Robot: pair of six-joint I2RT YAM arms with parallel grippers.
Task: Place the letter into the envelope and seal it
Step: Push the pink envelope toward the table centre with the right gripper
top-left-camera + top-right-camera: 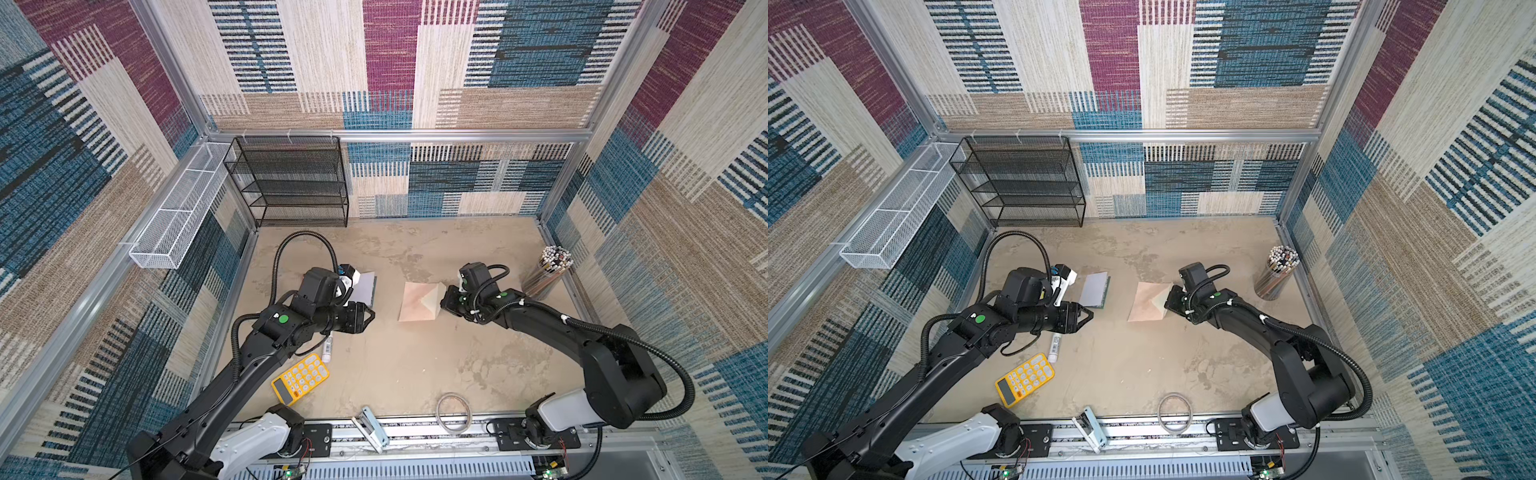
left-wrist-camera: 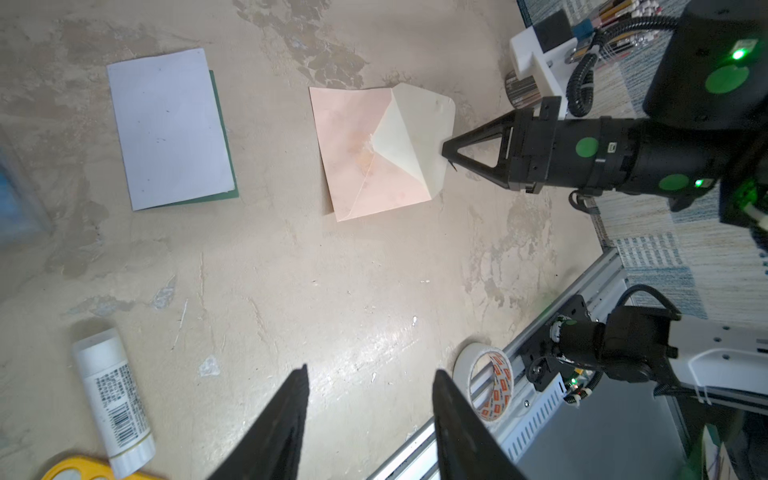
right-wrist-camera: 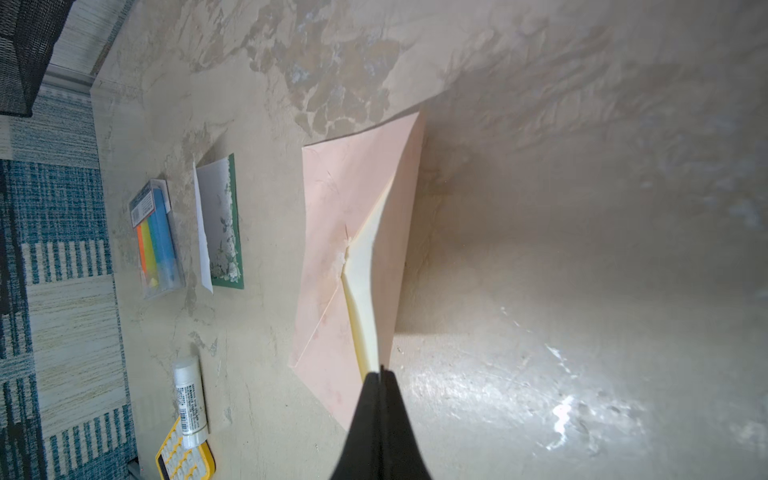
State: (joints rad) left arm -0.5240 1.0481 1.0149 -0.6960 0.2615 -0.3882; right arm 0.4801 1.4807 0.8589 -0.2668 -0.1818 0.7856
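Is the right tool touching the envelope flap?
Touching. The right wrist view shows the right tool shut on the edge of the cream flap of the envelope, with no gap.

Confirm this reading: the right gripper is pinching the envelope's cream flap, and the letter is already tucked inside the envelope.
Not quite. The right gripper is shut on the cream flap of the envelope, but the letter is not inside. It lies on the table, apart from the envelope, as the left wrist view shows.
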